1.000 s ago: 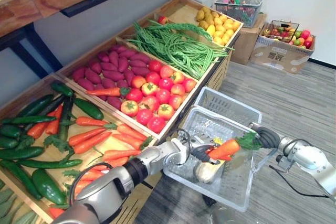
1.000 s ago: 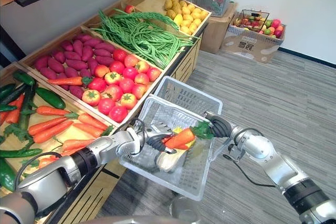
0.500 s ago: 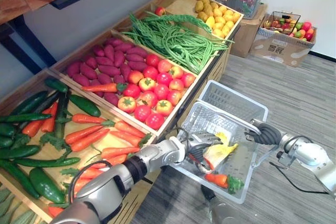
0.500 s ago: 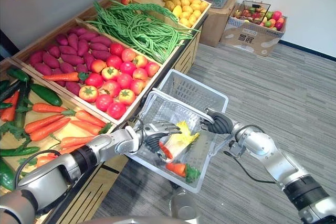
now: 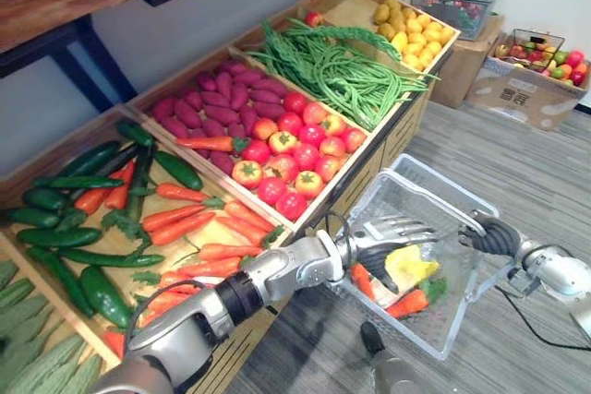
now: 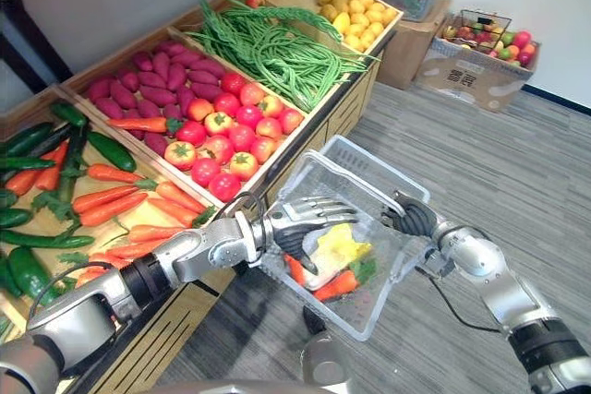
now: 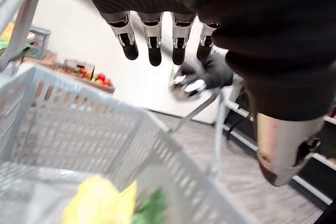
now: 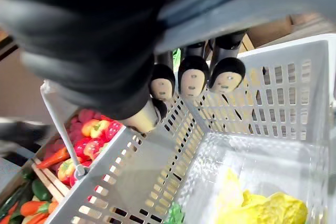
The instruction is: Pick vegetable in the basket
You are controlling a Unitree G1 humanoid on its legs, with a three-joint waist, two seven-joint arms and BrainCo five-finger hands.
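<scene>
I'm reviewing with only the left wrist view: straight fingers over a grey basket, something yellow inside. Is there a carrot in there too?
Observer: Yes, an orange carrot with a green top lies in the basket beside the yellow vegetable.
Operator: What's next to the basket?
Observer: On the robot's left, a wooden crate of loose carrots and dark green cucumbers.
Operator: What carries the basket?
Observer: The right hand, fingers curled round its handle.
</scene>
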